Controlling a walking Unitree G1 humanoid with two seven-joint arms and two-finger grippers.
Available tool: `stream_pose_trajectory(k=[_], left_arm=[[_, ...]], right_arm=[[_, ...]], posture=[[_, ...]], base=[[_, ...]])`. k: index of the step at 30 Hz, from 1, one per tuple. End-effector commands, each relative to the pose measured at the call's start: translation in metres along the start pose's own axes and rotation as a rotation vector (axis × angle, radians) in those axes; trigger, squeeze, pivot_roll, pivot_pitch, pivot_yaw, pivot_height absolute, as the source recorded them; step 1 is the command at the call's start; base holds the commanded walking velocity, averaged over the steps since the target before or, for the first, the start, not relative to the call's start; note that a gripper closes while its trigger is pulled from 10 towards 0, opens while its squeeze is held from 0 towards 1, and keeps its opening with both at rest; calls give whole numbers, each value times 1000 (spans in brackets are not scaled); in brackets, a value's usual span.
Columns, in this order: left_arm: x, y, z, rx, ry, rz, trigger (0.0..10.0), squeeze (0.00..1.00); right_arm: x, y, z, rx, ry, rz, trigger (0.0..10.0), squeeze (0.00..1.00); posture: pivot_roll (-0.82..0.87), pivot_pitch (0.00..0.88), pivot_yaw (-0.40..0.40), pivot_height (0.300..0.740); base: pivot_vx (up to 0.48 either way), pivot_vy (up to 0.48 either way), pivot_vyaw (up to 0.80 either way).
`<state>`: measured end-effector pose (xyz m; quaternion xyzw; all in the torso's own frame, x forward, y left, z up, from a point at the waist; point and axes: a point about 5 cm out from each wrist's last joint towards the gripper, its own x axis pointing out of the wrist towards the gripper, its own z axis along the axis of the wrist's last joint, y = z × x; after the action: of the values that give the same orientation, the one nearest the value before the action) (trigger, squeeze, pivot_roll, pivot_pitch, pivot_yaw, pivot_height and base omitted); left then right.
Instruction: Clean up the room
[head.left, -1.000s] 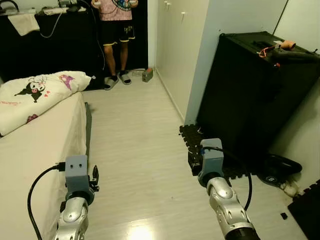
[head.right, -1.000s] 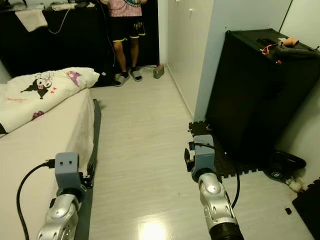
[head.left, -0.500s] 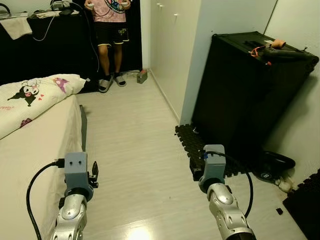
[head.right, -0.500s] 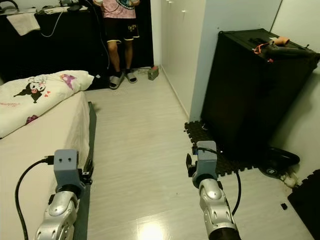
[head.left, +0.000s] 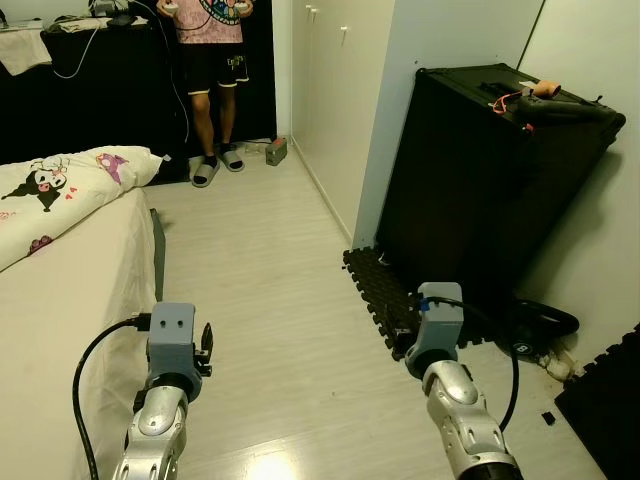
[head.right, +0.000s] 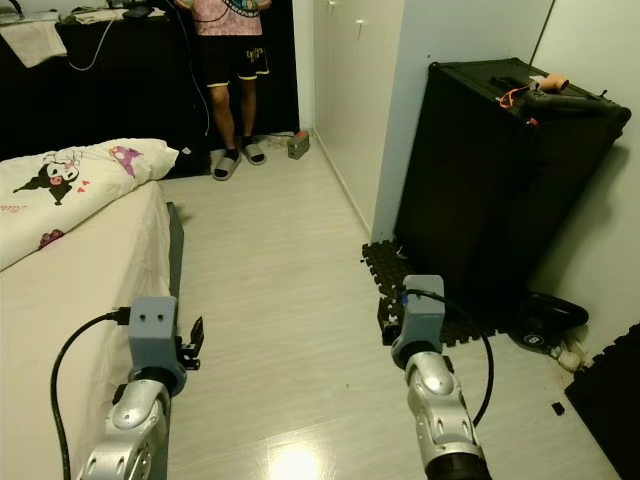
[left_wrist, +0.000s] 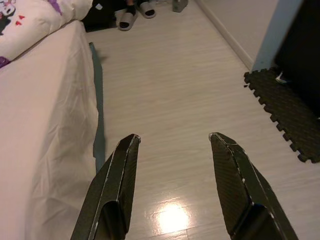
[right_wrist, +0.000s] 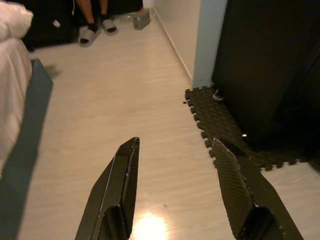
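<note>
Floor (head.left: 270, 270) of pale boards lies between bed (head.left: 60, 300) and black cabinet (head.left: 480, 190), dark mat (head.left: 375, 290) at its foot. Left claw (left_wrist: 172, 145) and right claw (right_wrist: 175, 150) hover over it, fingers apart, holding nothing. Person (head.left: 210, 60), cut off at the chest, stands at the far end.

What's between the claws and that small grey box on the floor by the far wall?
Nothing visible: bare floor runs from both open claws, left and right, to the small grey box. A person stands just left of it; the foam mat lies off to the right.

Head and wrist cameras over floor (head.left: 270, 300)
</note>
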<state>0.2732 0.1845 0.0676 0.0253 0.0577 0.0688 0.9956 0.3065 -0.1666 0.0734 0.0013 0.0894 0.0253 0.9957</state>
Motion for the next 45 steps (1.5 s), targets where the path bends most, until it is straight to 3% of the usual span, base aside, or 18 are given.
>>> stream_pose_trajectory(k=[1,12,22,31,45], left_arm=[[-2,3,-5,-24,26,30,10000,0],[-4,-7,-6,1,31,2,10000,0],[-3,0,-5,20,29,4,10000,0],[0,-6,-4,33,37,-36,10000,0],[3,-2,-2,38,26,-10,10000,0]], right_arm=[[-1,3,-6,-41,40,19,10000,0],[-2,1,-6,-44,39,-6,10000,0],[-1,-3,-3,-33,28,-38,10000,0],[-6,-4,-5,-10,23,-80,10000,0],[-5,-6,-5,-8,27,-96,10000,0]], posture=[[-71,62,-13,733],[-60,78,-23,733],[-55,71,-7,733],[-61,84,29,733],[-64,72,19,733]], base=[[0,0,0],[0,0,0],[0,0,0],[0,0,0],[0,0,0]])
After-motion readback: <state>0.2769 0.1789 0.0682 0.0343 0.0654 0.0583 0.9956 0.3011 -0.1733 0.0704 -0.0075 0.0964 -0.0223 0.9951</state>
